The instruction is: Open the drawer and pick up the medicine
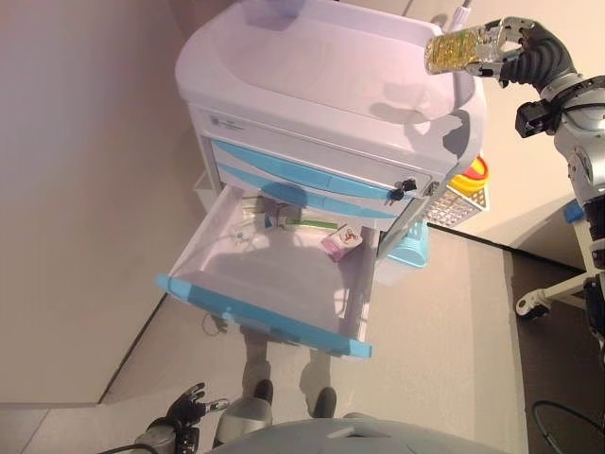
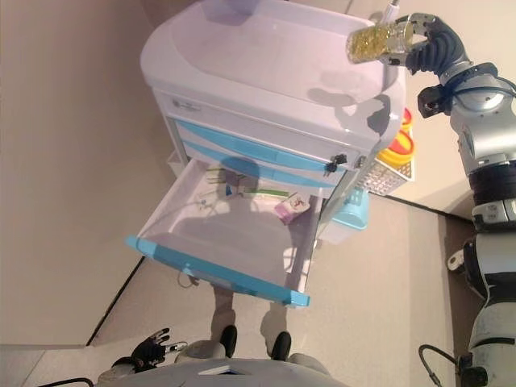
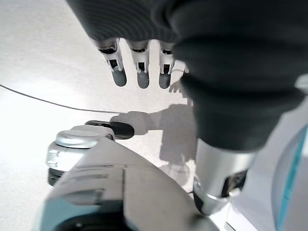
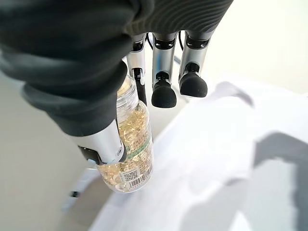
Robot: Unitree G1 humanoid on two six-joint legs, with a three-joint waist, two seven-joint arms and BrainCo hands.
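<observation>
Beige floor (image 1: 454,322), white cart (image 1: 331,85) with blue drawer (image 1: 274,284) pulled open, small boxes inside | right robot hand (image 1: 506,47) raised above cart top, clamped round clear bottle (image 1: 458,49) of yellow capsules | left robot hand (image 1: 189,409) low by floor, fingers straight, empty
</observation>
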